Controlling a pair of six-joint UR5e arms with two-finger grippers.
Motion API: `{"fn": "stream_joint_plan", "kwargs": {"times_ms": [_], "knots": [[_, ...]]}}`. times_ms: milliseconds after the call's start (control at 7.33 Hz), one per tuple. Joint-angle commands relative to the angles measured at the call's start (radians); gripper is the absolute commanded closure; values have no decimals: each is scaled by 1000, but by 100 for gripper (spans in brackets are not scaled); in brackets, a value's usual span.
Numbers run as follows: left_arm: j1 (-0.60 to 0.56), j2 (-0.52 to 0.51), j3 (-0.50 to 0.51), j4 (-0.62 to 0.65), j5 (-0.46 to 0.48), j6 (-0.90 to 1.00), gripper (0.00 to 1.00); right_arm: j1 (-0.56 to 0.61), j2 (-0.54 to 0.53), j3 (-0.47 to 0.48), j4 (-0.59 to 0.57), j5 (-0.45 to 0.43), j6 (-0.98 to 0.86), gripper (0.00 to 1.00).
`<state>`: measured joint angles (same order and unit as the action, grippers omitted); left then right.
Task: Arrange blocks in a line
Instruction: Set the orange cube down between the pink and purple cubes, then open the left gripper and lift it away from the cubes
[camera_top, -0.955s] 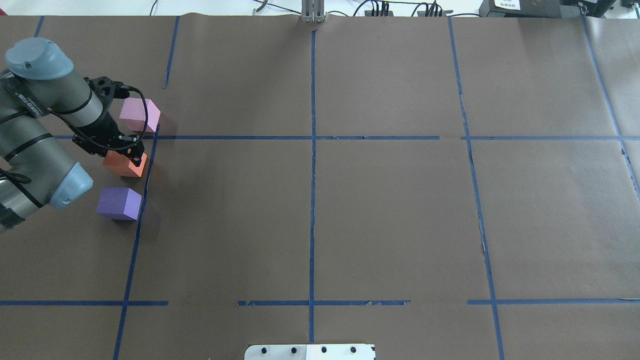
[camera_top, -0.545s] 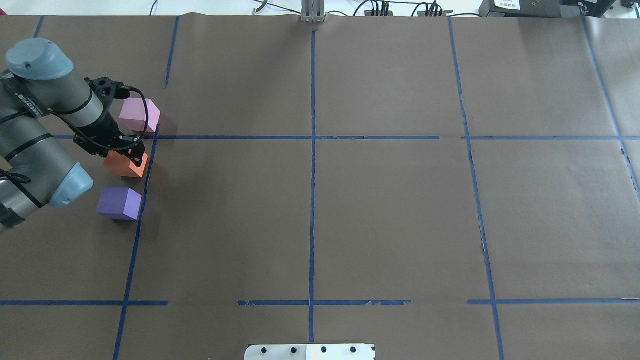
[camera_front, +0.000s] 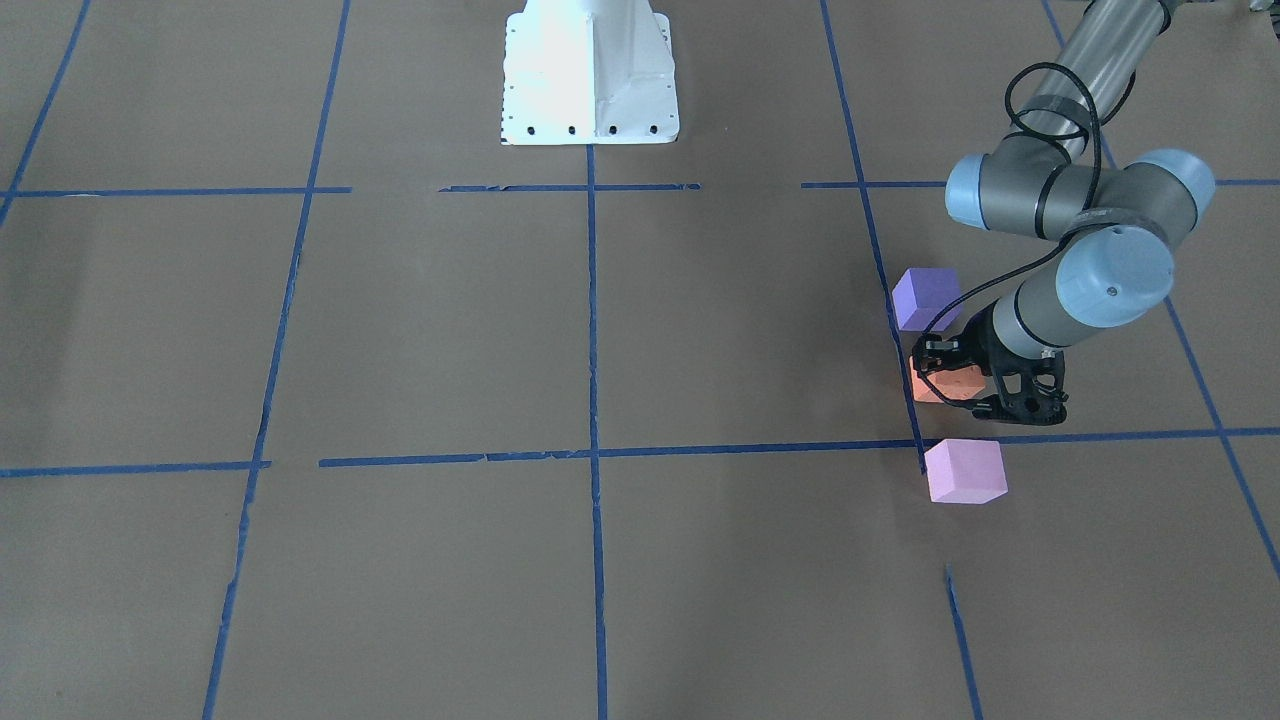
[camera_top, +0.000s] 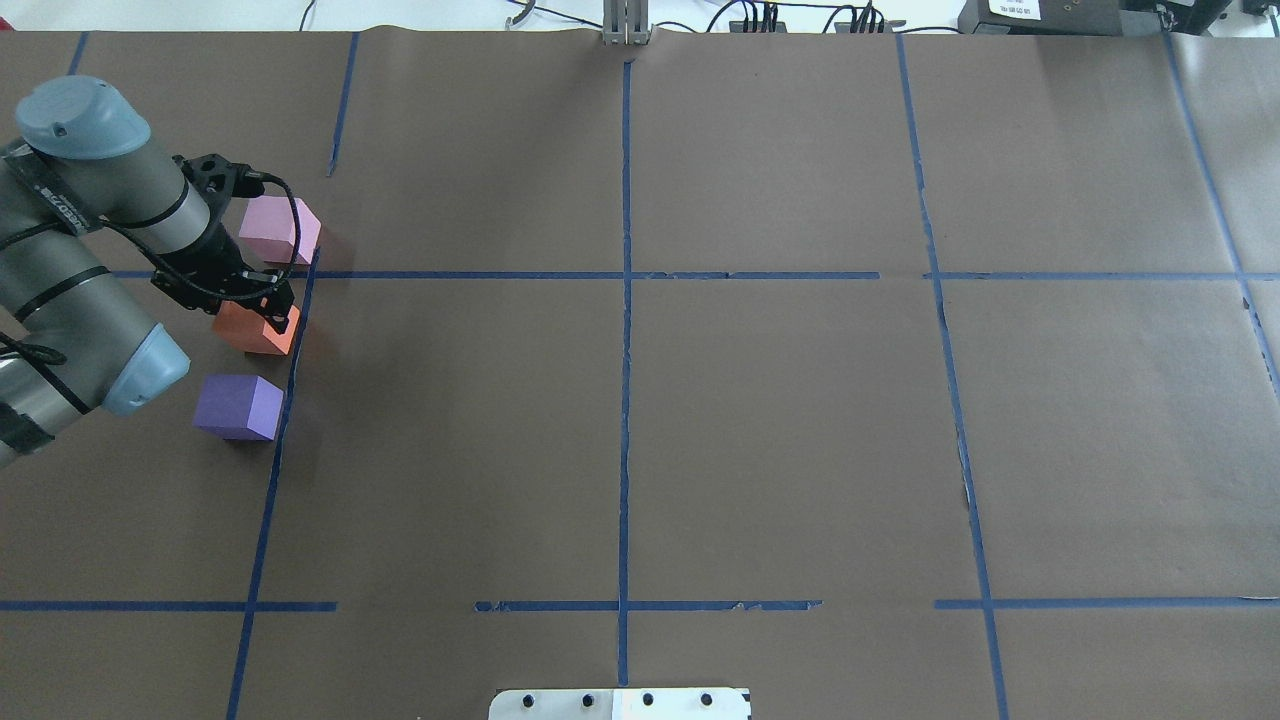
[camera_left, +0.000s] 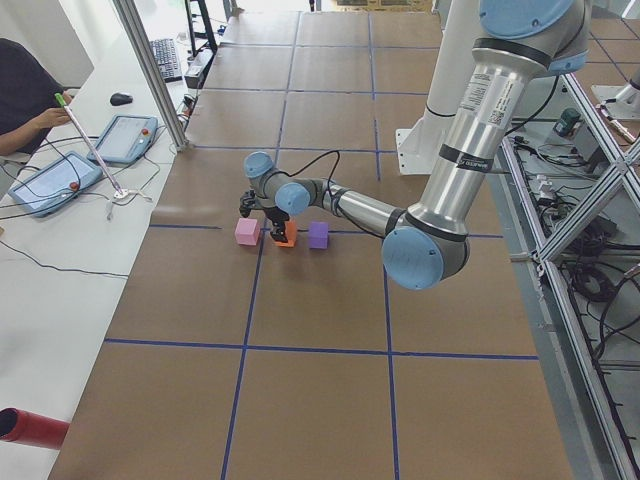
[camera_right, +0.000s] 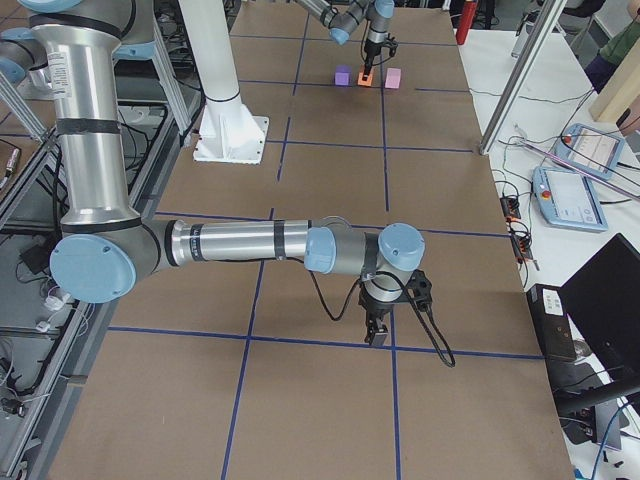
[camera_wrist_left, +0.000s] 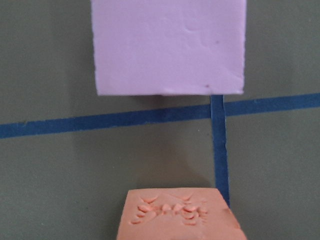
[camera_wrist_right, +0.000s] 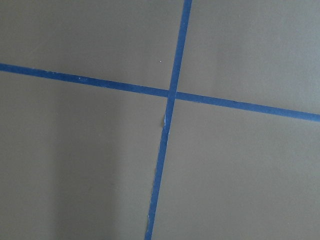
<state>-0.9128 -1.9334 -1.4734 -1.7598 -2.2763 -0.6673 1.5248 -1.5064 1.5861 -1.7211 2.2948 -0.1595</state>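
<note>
Three foam blocks stand in a row beside a blue tape line at the table's left. The pale pink block (camera_top: 278, 228) is farthest, the orange block (camera_top: 250, 332) is in the middle, and the violet block (camera_top: 238, 406) is nearest. My left gripper (camera_top: 262, 312) is low over the orange block (camera_front: 940, 385) and shut on it. The left wrist view shows the orange block's dented top (camera_wrist_left: 175, 215) at the bottom and the pink block (camera_wrist_left: 169, 45) above a tape crossing. My right gripper (camera_right: 378, 335) hangs over bare paper far to the right; I cannot tell its state.
Brown paper with a grid of blue tape (camera_top: 624, 300) covers the table. The white robot base (camera_front: 590, 80) stands at the table's near edge. Operators' tablets (camera_left: 50, 180) lie beyond the far edge.
The left gripper and the orange block have shifted slightly to the right, toward the tape line. The pink and violet blocks have not moved.
</note>
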Motion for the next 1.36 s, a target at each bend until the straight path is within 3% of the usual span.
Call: {"fn": "stream_joint_plan", "kwargs": {"times_ms": [0, 136, 1227], "knots": [[0, -3, 5, -1, 0, -2, 12, 0, 0, 0, 0, 0, 0, 0], [0, -3, 7, -6, 0, -5, 1, 0, 0, 0, 0, 0, 0, 0], [-18, -1, -36, -10, 0, -31, 0, 0, 0, 0, 0, 0, 0, 0]]}}
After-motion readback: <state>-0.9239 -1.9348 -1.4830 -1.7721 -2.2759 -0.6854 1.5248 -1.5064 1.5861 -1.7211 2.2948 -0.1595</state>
